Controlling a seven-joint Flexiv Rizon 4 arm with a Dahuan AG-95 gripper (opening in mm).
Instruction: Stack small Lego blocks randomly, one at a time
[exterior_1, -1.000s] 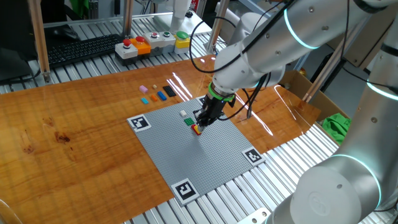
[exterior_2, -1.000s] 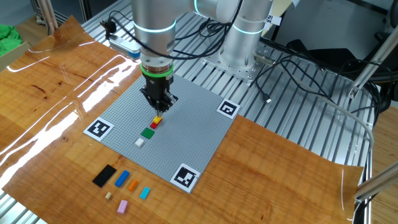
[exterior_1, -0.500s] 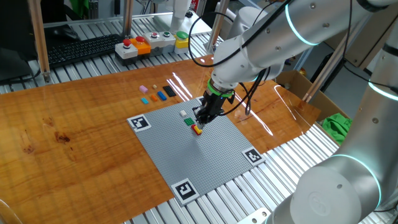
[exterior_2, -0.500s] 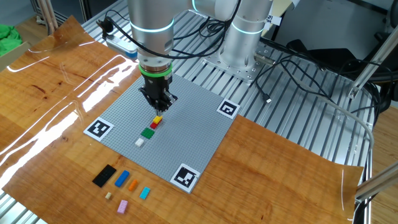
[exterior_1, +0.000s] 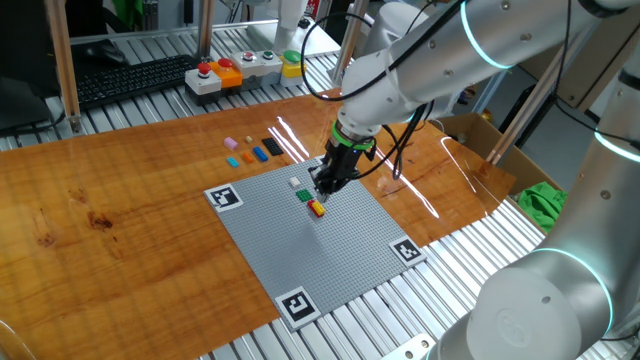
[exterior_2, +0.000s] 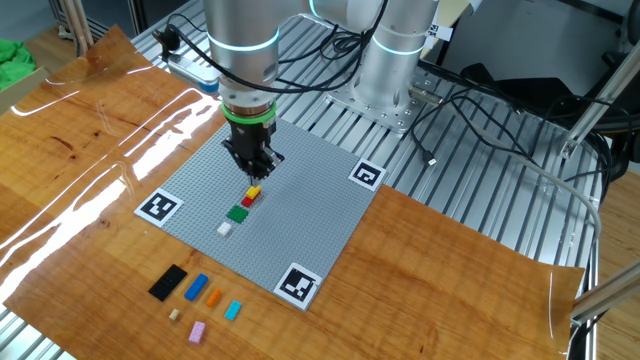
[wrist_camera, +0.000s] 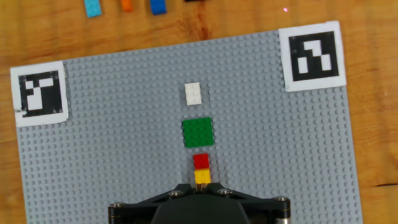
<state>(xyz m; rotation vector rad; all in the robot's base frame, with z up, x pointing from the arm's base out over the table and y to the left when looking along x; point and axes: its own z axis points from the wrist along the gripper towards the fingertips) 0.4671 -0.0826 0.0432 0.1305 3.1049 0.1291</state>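
While the arm stands over the grey studded baseplate, its gripper now sits a little higher above the yellow block than it did a second ago, when the fingertips were down close against that block. The yellow block has not shifted: it stays pressed onto the red block. Judging from this, the yellow block has just been placed and the arm is backing off, so one more placement looks done.

Fingers are fully closed and hold nothing. In the hand view they hang just above the yellow block, apart from it.

On the plate, a row runs away from the gripper: yellow, red, then a larger green block and a white block, only the last two set apart. Off the plate, on the wooden table, loose blocks wait: black, blue, orange, cyan, pink and a tiny pale one.
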